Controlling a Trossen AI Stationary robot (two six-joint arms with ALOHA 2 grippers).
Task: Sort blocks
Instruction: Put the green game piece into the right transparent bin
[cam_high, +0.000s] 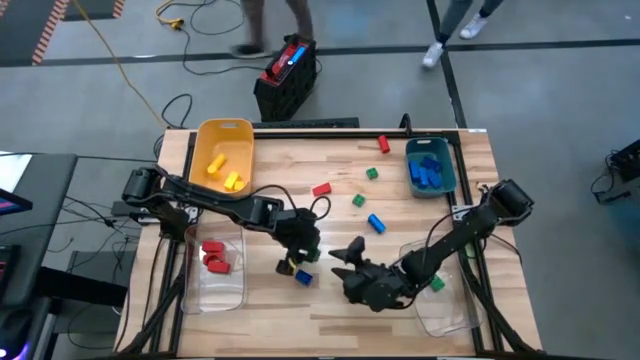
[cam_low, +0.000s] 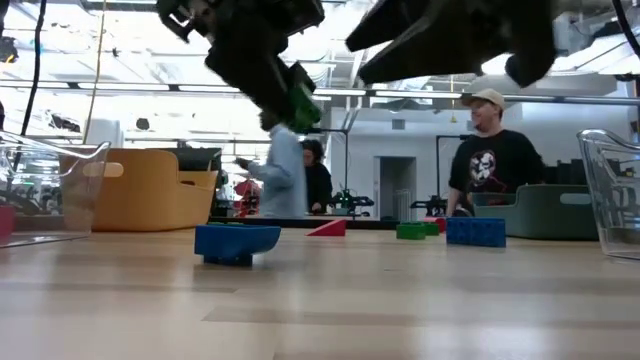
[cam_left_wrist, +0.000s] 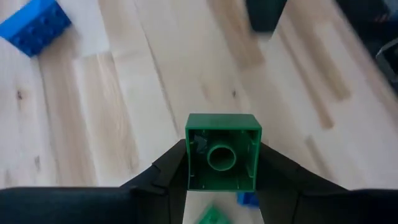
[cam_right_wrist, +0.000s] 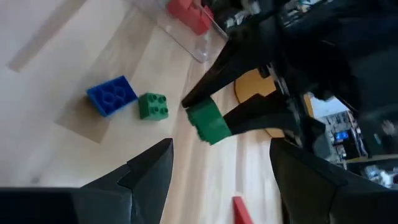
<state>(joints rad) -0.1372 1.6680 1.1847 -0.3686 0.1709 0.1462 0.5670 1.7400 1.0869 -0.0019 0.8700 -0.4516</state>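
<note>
My left gripper (cam_high: 302, 250) is above the table's middle front, shut on a green block (cam_left_wrist: 222, 152) that is also in the low view (cam_low: 302, 106) and the right wrist view (cam_right_wrist: 209, 123). On the table below it lie a blue block (cam_right_wrist: 112, 95) and a green block (cam_right_wrist: 153, 106). My right gripper (cam_right_wrist: 221, 152) is open just to the right of the left one (cam_high: 342, 263), pointing at it with nothing between its fingers. More red, green and blue blocks (cam_high: 357, 201) lie loose farther back. My left gripper pinches the green block's two opposite side walls (cam_left_wrist: 189, 155) between its two fingers. The fingers slant downward. The block is lifted clear of the table, and its hollow underside (cam_left_wrist: 221, 155) faces back toward the wrist.
A yellow bin (cam_high: 205, 135) with yellow blocks stands at the far left. A teal bin (cam_high: 445, 165) with blue blocks is at the far right. A clear bin (cam_high: 215, 290) at the near left holds red blocks, and another clear bin (cam_high: 445, 315) is at the near right. People stand beyond the table.
</note>
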